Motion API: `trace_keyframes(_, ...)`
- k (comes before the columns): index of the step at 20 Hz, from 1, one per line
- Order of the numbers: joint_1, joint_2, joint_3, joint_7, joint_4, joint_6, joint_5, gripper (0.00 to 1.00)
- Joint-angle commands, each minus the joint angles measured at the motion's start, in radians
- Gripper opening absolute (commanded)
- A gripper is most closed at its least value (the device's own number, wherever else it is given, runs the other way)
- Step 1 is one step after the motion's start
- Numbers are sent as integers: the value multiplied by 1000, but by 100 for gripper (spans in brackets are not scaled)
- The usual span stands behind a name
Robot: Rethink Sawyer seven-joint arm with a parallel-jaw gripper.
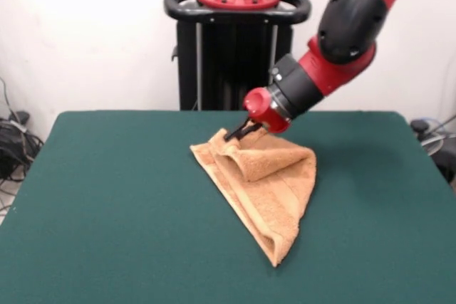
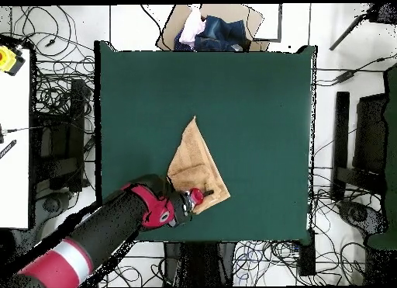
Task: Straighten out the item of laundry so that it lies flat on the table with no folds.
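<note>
The item of laundry (image 1: 271, 197), a light orange-tan towel, lies folded into a rough triangle on the dark green table (image 1: 107, 211), its point toward the near edge. One flap is doubled back over the top and bulges up at the far side. My gripper (image 1: 236, 133) comes in from the right on the red and black arm and is shut on the towel's raised far edge. From overhead, the towel (image 2: 194, 157) sits near the table's (image 2: 256, 106) bottom edge, with the gripper (image 2: 205, 195) over its lower corner. The arm hides part of that corner.
The black pedestal (image 1: 235, 40) stands behind the table's far edge. From overhead, a cardboard box of clothes (image 2: 209, 29) sits beyond the top edge, cables cover the floor all around, and a white surface with a yellow object (image 2: 8, 58) is at the left.
</note>
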Motion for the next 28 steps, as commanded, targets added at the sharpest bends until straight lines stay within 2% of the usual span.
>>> trace_keyframes(1, 88, -29, 38, 304, 23, -61, 115, 0)
trace_keyframes(8, 156, -129, 51, 271, 137, -66, 140, 0)
trace_keyframes(11, 169, -145, 52, 271, 165, -86, 147, 0)
trace_keyframes(22, 179, -84, 28, 281, 187, -182, 156, 0)
trace_keyframes(28, 204, -43, 14, 274, 170, -166, 169, 0)
